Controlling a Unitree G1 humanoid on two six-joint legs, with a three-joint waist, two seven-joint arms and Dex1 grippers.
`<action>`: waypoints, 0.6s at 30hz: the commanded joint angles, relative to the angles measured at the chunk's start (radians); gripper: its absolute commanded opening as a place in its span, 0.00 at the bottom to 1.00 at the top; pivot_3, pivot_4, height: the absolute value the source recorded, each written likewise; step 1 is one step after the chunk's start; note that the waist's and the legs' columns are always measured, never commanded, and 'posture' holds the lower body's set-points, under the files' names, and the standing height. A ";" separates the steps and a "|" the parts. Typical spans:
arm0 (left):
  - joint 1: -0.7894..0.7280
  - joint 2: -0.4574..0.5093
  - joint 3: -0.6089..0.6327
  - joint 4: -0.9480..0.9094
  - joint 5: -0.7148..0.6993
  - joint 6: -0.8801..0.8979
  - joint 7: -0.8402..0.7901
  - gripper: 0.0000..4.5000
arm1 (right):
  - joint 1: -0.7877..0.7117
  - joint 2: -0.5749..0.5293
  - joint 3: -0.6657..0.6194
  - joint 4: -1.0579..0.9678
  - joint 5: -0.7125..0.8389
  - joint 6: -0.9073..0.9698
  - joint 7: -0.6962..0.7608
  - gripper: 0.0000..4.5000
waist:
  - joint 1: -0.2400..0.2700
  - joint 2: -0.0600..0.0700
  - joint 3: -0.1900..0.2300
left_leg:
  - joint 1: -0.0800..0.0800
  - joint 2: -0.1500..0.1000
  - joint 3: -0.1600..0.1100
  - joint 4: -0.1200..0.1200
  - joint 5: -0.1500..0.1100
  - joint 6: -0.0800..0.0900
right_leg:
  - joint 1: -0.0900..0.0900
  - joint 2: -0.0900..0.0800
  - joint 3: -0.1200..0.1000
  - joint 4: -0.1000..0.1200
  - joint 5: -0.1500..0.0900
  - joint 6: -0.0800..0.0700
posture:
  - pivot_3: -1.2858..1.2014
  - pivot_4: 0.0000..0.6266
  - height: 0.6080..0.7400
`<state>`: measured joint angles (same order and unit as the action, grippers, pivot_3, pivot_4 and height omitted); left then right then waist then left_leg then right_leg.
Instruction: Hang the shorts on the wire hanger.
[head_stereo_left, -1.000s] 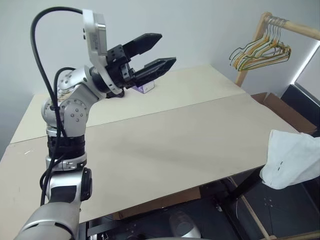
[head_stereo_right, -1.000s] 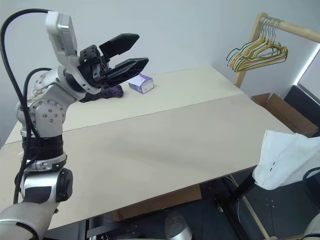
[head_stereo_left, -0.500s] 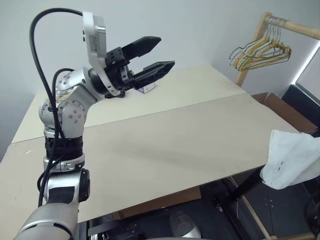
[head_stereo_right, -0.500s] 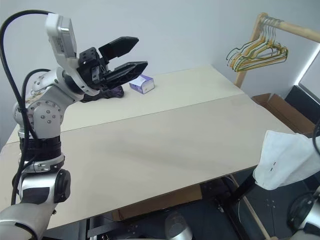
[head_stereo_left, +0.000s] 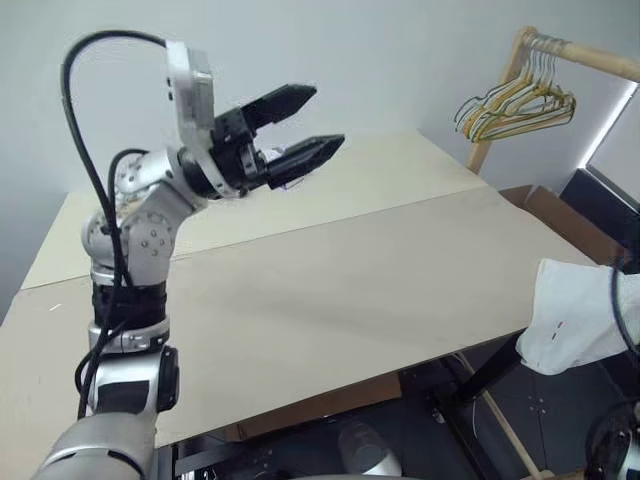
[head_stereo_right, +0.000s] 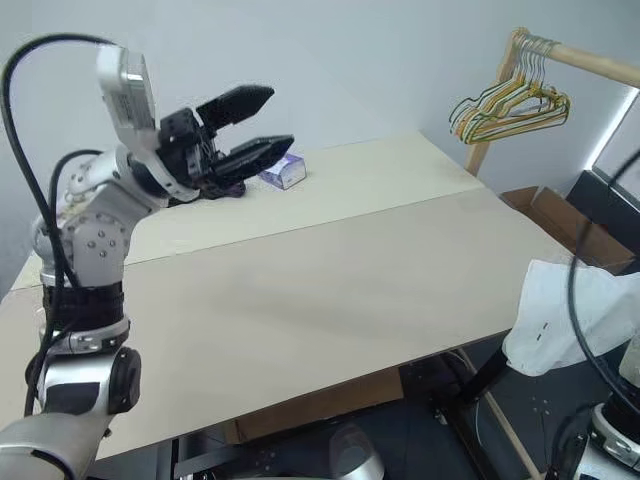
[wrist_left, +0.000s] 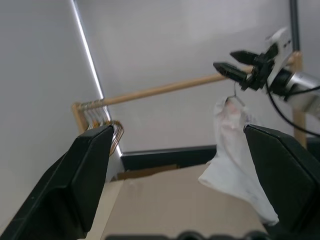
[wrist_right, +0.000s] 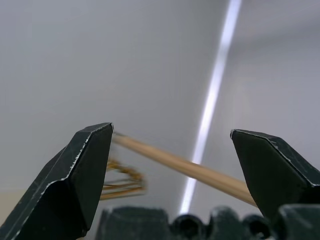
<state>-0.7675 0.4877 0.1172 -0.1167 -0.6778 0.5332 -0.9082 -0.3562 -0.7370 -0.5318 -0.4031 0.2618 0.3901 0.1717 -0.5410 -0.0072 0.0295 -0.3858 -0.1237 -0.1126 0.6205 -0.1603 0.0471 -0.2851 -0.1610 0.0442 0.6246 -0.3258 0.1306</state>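
Looking down from the head, the left hand (head_stereo_left: 326, 115) is raised over the far side of the table (head_stereo_left: 350, 290) with its fingers spread wide and nothing between them; a small box (head_stereo_right: 283, 170) sits just behind it. The shorts (head_stereo_left: 585, 315) hang as a limp white bundle off the table's right edge, well apart from that hand, and a bunch of hangers (head_stereo_left: 520, 105) dangles from a wooden rail (head_stereo_left: 590, 55) beyond. From the left wrist, the shorts (wrist_left: 232, 150) droop below the rail (wrist_left: 165, 90), with what seems to be the thin hook of the hanger (wrist_left: 239, 99) rising from their top; whether it sits on the rail I cannot tell. The right hand (wrist_left: 225, 59) is poised just above that hook, fingers wide and empty. From the right wrist, the spread fingers (wrist_right: 90, 170) frame rail, wall and some of the hangers. The cloth looks light, soft and floppy, likely to slide off thin wire, so the gathered waistband seems the best place to pinch it.
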 joint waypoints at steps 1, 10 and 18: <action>0.097 0.068 -0.043 -0.063 0.136 -0.075 0.023 1.00 | -0.014 -0.003 0.146 0.014 0.111 -0.065 0.247 0.99 | 0.004 0.000 0.000 | 0.000 0.000 0.000 0.000 0.000 0.000 | 0.000 0.000 0.000 0.000 0.000 0.000 | 0.35 0.00 1.00; 0.483 0.222 0.030 -0.328 0.173 -0.059 0.048 1.00 | -0.232 0.029 0.500 0.317 0.098 -0.152 0.676 0.99 | 0.111 0.000 0.001 | -0.012 -0.002 -0.002 0.000 0.000 0.000 | -0.022 0.000 0.003 0.008 0.005 -0.008 | 0.41 0.00 1.00; 0.580 0.266 0.041 -0.385 0.179 -0.028 0.090 1.00 | -0.246 0.051 0.548 0.362 0.084 -0.175 0.770 0.99 | 0.274 0.002 0.003 | -0.023 -0.002 -0.006 0.000 0.002 -0.004 | -0.036 0.002 0.002 0.014 0.006 -0.010 | 0.43 0.00 1.00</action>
<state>-0.1858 0.7431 0.1392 -0.4692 -0.4965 0.5021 -0.8278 -0.5959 -0.6900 0.0299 -0.0117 0.3494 0.2425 0.9385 -0.2673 -0.0055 0.0321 -0.4096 -0.1256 -0.1187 0.6200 -0.1586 0.0428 -0.3218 -0.1593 0.0462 0.6397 -0.3197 0.1198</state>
